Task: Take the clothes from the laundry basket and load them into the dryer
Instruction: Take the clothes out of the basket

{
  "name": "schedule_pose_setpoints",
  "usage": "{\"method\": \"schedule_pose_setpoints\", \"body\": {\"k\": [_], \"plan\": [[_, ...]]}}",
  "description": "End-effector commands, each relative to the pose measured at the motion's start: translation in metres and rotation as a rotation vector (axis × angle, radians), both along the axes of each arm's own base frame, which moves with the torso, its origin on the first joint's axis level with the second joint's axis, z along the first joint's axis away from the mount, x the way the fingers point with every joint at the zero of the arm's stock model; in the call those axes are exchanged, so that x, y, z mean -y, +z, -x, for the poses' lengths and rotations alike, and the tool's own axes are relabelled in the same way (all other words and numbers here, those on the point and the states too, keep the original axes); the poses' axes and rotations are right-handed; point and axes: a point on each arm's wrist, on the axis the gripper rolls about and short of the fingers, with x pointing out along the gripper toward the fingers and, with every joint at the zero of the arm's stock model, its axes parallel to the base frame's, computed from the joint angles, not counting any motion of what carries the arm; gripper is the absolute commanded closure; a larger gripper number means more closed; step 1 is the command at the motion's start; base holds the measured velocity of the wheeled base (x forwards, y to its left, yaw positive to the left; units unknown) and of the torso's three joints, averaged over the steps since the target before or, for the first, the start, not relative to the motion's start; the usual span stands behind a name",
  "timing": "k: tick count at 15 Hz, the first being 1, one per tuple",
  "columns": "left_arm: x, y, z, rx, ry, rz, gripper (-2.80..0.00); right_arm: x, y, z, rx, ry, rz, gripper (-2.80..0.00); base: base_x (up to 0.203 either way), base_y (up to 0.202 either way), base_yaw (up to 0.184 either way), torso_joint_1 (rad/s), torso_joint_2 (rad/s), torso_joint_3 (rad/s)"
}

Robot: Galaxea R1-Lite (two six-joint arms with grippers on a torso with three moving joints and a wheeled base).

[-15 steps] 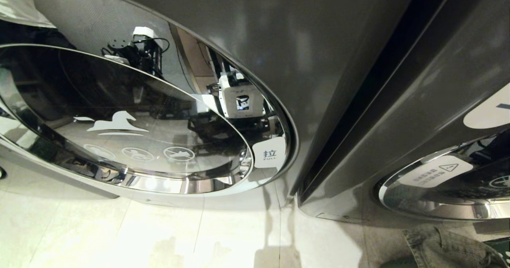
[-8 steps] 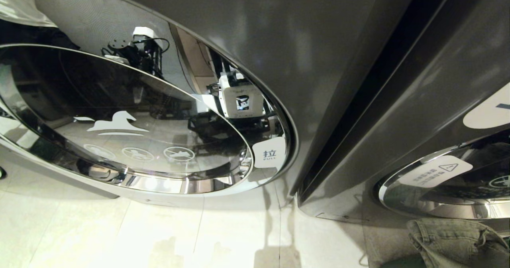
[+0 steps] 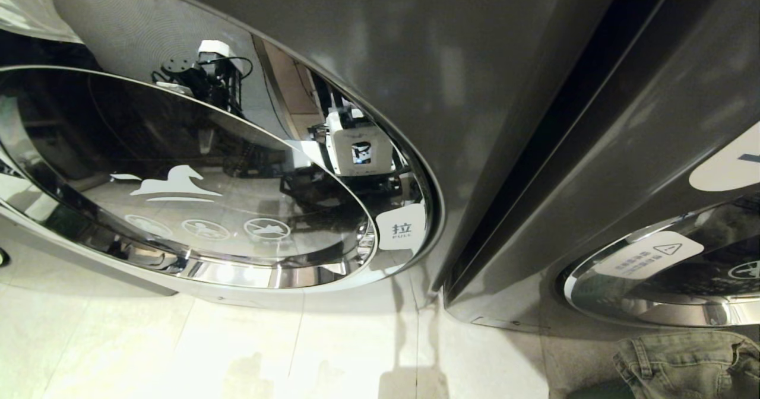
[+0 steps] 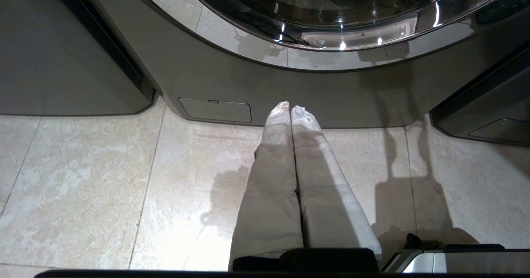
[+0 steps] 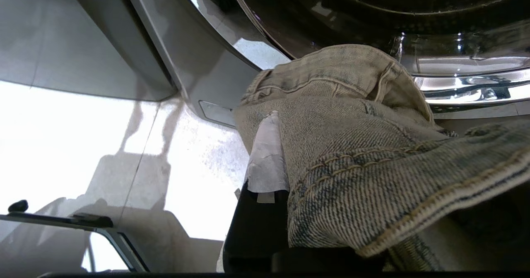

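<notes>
Rt hand (image 5: 285, 154) clenched on jeans (image 5: 356, 154), low in front of dryer door (image 3: 196, 191). Door shut; nothing loaded yet. Lt hand (image 4: 291, 109) closed, empty, nr dryer base.

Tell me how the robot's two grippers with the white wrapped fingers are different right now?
The left gripper holds nothing, while the right gripper is shut on the faded blue-grey denim jeans. Both of the left gripper's white wrapped fingers show, pressed together; on the right gripper only one shows, with the jeans draped over the rest. The left gripper hangs over the pale tiled floor. Both point toward the grey machines' round doors.
</notes>
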Motion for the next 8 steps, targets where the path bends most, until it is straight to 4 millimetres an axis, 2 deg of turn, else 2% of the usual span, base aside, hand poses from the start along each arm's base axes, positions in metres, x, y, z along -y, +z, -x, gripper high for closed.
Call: {"method": "schedule_pose_setpoints", "body": {"k": [1,8], "plan": [[0.0,0.0,0.0,0.0,0.0,0.0,0.0,0.0,-0.0023,0.0025,0.035,0.001,-0.001,0.0,0.0,0.0,0.0,0.0,0.0,0.0],[0.0,0.0,0.0,0.0,0.0,0.0,0.0,0.0005,-0.0031,0.0025,0.028,-0.02,-0.001,0.0,0.0,0.0,0.0,0.0,0.0,0.0]]}}
